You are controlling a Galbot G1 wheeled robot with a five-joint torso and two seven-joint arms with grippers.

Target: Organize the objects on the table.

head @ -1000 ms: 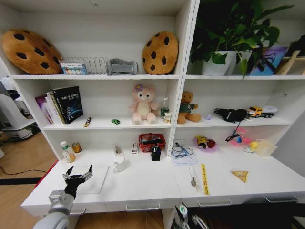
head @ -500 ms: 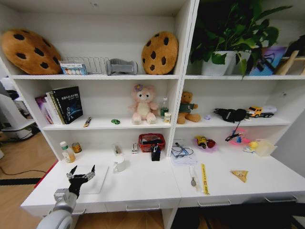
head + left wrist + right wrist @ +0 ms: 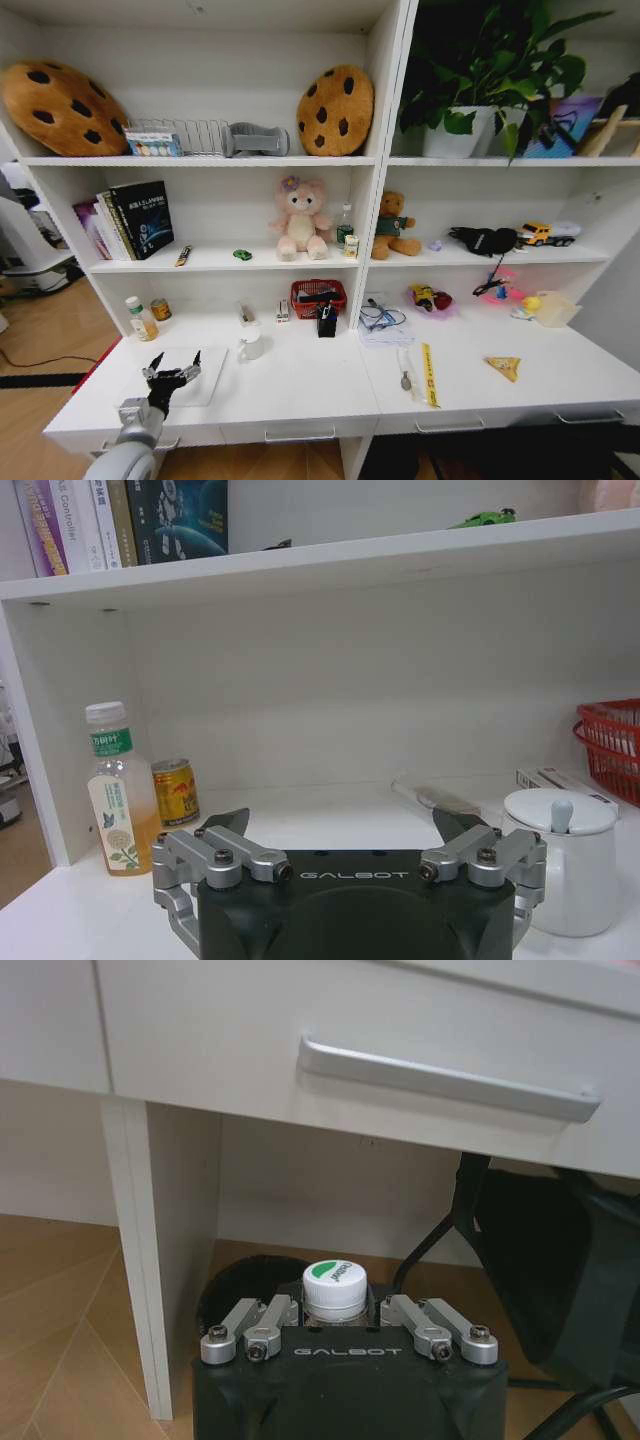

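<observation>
We see L gripper (image 3: 172, 369) lowered a bit over the table (image 3: 300, 395), fingers spread

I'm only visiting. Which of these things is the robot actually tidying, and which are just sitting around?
Part of the job: table; green toy car; green-labelled bottle; white-capped bottle gripped in the right tool; left tool, open over the table.

Just lying about: pink plush; cookie cushion; potted plant; books.
</observation>
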